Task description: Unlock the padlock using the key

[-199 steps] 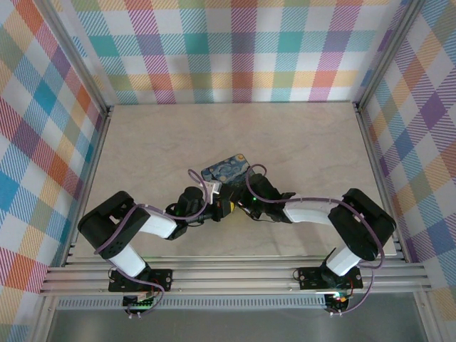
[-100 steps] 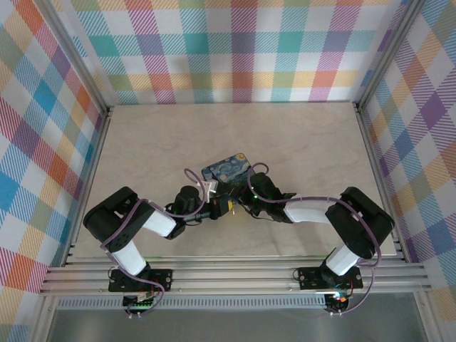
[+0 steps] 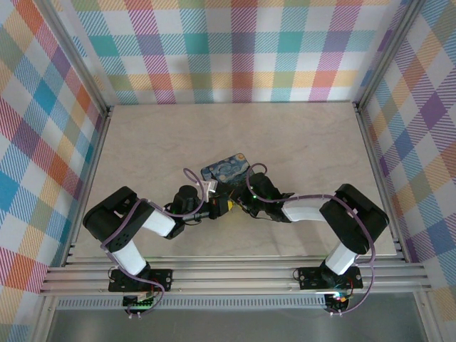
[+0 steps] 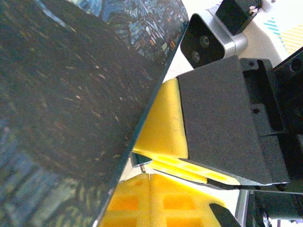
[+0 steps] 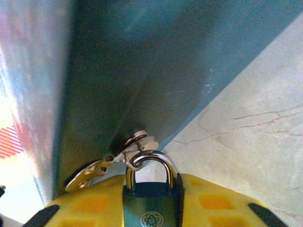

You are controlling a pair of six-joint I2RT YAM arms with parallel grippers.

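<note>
The right gripper (image 3: 239, 202) is closed on the small padlock (image 5: 150, 191). Its yellow waffle-patterned fingertips (image 5: 215, 203) press against both sides of the lock body. In the right wrist view the padlock body is a dark, blue-green tinted metal block with a circular emblem embossed on its face. Its shackle (image 5: 149, 161) is a polished silver arch, upright and seated in the body on both legs. The shackle passes through a small silver hasp loop (image 5: 137, 142) on the lower edge of the dark blue starry-night-print tin box (image 3: 226, 168), so the padlock hangs just beside the box wall, above the pale marbled table (image 5: 255, 118).

In the top view the box lies mid-table, and both grippers meet at its near edge. The left gripper (image 3: 219, 209) is fully closed. In the left wrist view a small bright metal tip (image 4: 140, 166) shows at the box edge. Its identity cannot be determined.
</note>
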